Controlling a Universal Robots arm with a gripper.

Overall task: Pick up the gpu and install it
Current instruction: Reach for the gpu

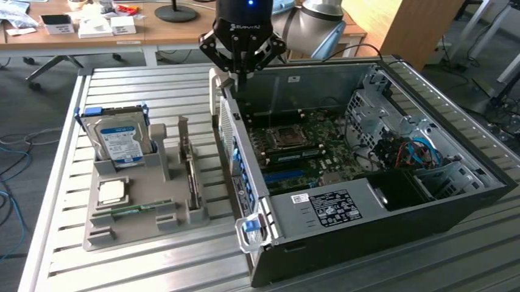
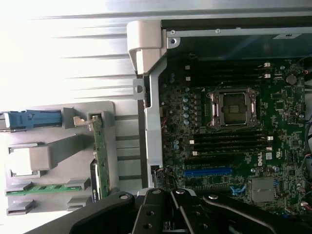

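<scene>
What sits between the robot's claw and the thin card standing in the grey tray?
Nothing visible. The gripper hangs above the side wall of the computer case, and the card stands upright in the grey tray beside that case, its top edge uncovered.

the single arm [image 1: 315, 25] shows at the top of the exterior view, its silver-grey joint with a pale blue cap lying just behind the black wrist [image 1: 243, 11], where a small blue light glows. from the wrist the gripper [image 1: 241, 76] hangs straight down. its black linkages bow outward on both sides below the body, then draw in to one narrow tip, so the jaws stand closed together with nothing seen between them. in the wrist view the gripper [image 2: 174, 209] appears as black bolted links meeting in the middle, the two inner bars lying side by side.
</scene>
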